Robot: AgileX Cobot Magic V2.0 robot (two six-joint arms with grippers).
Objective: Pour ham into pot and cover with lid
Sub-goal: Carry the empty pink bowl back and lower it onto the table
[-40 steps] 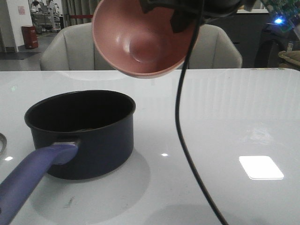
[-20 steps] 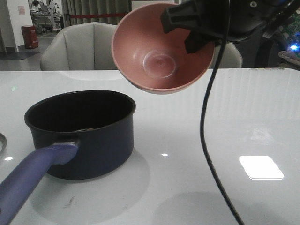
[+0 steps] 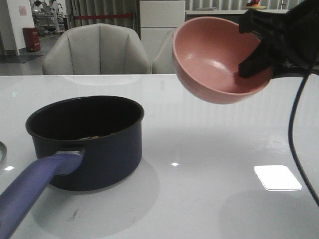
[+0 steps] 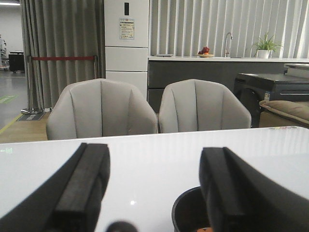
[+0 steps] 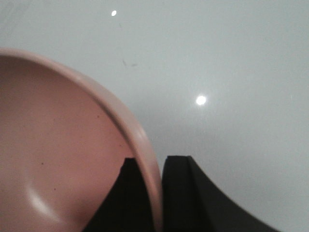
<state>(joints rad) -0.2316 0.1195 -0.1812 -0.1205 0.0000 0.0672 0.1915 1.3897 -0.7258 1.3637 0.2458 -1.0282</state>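
The dark navy pot [image 3: 87, 144] stands on the white table at the left, its purplish-blue handle [image 3: 32, 189] pointing toward the front edge. A small orange bit of ham [image 4: 204, 229] shows inside the pot [image 4: 188, 212] in the left wrist view. My right gripper [image 3: 255, 50] is shut on the rim of an empty pink bowl [image 3: 219, 62], held in the air to the right of the pot and tilted toward the camera. One finger is inside the bowl [image 5: 58, 145] and one outside. My left gripper [image 4: 152, 181] hangs open near the pot, holding nothing. Of the lid only a thin curved rim [image 3: 2, 152] shows.
Two grey chairs [image 4: 101, 108] stand behind the table's far edge. A black cable [image 3: 294, 129] hangs from the right arm down over the table's right side. A bright light reflection [image 3: 277, 178] lies on the tabletop at the right.
My right gripper has carried the pink bowl from above the pot over to the right and turned it from steeply tipped toward more upright. The pot has not moved.
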